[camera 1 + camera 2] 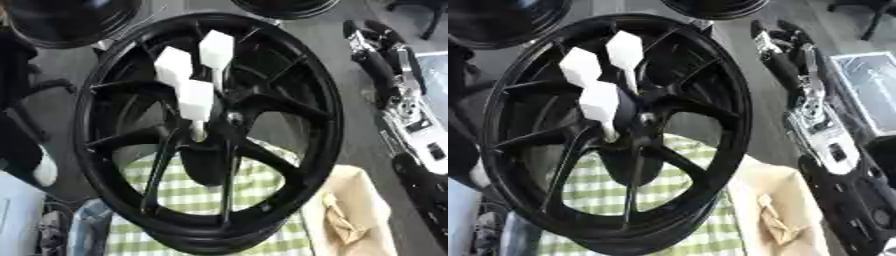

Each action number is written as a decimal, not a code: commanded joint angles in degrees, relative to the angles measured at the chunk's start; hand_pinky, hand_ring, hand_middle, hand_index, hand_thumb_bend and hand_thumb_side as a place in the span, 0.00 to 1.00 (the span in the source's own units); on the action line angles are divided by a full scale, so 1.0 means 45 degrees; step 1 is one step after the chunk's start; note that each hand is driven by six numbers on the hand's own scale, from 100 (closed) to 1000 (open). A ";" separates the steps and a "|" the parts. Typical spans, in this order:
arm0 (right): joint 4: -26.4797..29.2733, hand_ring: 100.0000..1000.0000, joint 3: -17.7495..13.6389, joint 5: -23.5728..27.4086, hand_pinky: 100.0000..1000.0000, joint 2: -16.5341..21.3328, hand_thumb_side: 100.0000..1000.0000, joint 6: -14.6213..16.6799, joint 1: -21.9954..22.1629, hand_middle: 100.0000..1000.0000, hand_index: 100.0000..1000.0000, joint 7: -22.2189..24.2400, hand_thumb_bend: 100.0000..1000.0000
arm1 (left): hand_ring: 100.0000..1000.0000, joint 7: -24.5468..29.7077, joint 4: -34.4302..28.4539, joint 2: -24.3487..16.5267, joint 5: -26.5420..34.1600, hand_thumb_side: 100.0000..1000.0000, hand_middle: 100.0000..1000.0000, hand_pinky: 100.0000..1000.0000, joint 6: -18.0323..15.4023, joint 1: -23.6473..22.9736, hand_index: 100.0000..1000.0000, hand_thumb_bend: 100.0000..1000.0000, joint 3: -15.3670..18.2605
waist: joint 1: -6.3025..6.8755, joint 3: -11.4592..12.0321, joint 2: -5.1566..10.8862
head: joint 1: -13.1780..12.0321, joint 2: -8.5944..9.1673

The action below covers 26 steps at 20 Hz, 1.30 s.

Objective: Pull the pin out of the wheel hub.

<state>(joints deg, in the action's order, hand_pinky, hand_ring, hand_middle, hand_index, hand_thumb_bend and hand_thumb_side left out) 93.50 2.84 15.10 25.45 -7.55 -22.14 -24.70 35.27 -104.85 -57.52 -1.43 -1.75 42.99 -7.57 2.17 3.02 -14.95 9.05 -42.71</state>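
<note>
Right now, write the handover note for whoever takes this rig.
Right hand: raised beside the wheel's right rim, off the wheel, holding nothing; whether its fingers are open is unclear. Left hand: not in view.
Black wheel hub lies flat over a green checked cloth, a beige bag at its lower right.
Three white-headed pins sit in the hub centre, clustered upper left of the bore.
Done: nothing visibly pulled; no pin lies loose.
Left: bring a hand to a pin, grip its white head, draw it straight out.

A workshop, big black car wheel (206, 135) lying flat, more black wheels (74, 20) behind it, grey floor (337, 55), green checked cloth (188, 192)
</note>
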 commanded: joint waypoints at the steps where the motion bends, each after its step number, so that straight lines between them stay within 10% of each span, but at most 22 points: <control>1: 0.0147 0.74 -0.0116 -0.0029 0.76 0.0296 0.42 -0.0015 -0.0140 0.72 0.84 0.0009 0.37 | 0.83 0.0280 -0.0045 -0.0392 0.0002 0.68 0.80 0.87 0.0036 0.0448 0.87 0.31 -0.0160 | 0.0016 -0.0033 0.0289 | -0.0004 0.0067; 17: 0.0007 0.74 0.0016 -0.0111 0.76 0.0318 0.43 -0.0115 -0.0100 0.72 0.84 0.0188 0.37 | 0.84 0.3671 0.0764 -0.0030 -0.1486 0.66 0.82 0.88 0.0662 0.2430 0.90 0.45 -0.3195 | 0.0186 -0.0178 0.0392 | -0.0149 0.0000; 26: -0.0020 0.74 0.0054 -0.0135 0.76 0.0305 0.43 -0.0141 -0.0124 0.72 0.84 0.0248 0.37 | 0.86 0.3705 -0.0166 -0.0417 -0.1149 0.56 0.81 0.90 0.2666 0.2171 0.88 0.54 -0.3826 | 0.0193 -0.0213 0.0336 | -0.0227 -0.0052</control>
<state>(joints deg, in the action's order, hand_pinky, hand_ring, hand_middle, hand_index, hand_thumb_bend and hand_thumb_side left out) 92.93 3.24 14.85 25.45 -8.26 -22.12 -23.84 51.89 -104.38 -57.10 -6.47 8.76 52.23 -25.04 3.14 2.06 -14.68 8.19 -42.78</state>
